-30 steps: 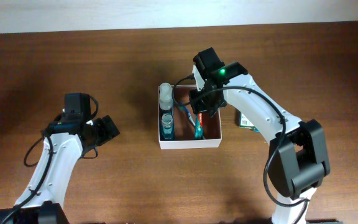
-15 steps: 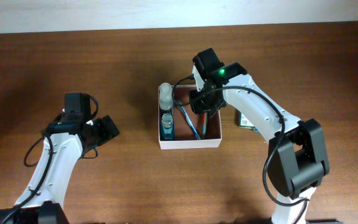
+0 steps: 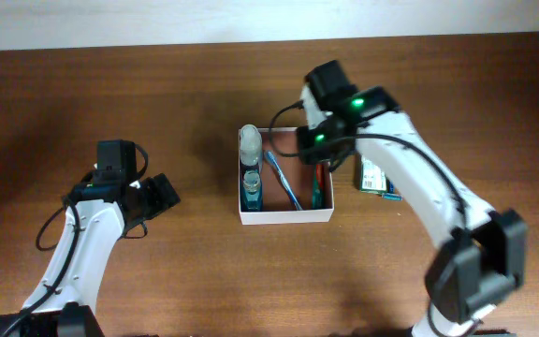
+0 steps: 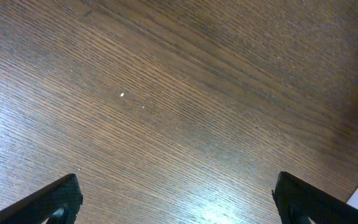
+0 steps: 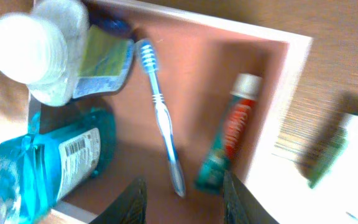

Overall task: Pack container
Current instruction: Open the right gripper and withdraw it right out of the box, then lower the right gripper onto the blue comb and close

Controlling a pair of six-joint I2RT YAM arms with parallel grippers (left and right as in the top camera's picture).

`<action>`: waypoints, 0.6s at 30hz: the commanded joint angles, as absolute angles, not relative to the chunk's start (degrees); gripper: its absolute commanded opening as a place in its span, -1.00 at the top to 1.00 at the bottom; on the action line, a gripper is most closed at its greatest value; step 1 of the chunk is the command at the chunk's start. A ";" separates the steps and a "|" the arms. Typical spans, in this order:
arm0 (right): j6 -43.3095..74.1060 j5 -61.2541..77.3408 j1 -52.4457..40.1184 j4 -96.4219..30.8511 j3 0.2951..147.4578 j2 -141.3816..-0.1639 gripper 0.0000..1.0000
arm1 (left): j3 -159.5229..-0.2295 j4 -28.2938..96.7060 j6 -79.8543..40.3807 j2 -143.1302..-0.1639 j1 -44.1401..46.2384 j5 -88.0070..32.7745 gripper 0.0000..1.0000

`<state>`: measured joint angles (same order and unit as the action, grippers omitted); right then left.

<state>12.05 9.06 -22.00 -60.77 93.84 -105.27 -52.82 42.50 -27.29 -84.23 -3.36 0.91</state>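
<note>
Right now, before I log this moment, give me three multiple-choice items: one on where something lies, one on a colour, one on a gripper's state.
1. Where does the toothpaste tube lie?
A) inside the container, by its right wall
B) outside, left of the container
C) outside, in front of the container

2. What colour is the toothbrush?
A) red
B) blue
C) yellow

3. How is the left gripper?
A) shut on the toothbrush
B) shut on the container's rim
C) open over bare table

Answers:
1 A, the tube lies flat on the reddish floor beside that wall.
2 B, its handle and head are blue with white.
3 C, its fingers stand wide apart with only wood between them.
</note>
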 commanded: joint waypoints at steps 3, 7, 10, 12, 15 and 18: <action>10.79 5.56 -14.48 -65.49 95.18 -101.82 0.34 | -52.90 42.48 -27.18 -84.71 -3.53 1.32 -0.99; 9.93 3.27 -9.56 -67.72 93.89 -101.97 0.35 | -52.90 42.48 -27.18 -84.71 -3.53 1.32 -0.99; 9.89 2.50 -6.55 -67.70 91.68 -101.97 0.35 | -52.90 42.48 -27.18 -84.71 -3.53 1.32 -0.99; 9.87 2.02 -5.15 -66.96 89.69 -102.00 0.35 | -52.90 42.48 -27.18 -84.71 -3.53 1.32 -0.99; 9.89 1.52 -3.66 -64.55 86.06 -102.00 0.36 | -52.90 42.48 -27.18 -84.71 -3.53 1.32 -0.99; 9.91 0.40 -2.92 -60.07 81.06 -102.00 0.45 | -52.90 42.48 -27.18 -84.71 -3.53 1.32 -0.99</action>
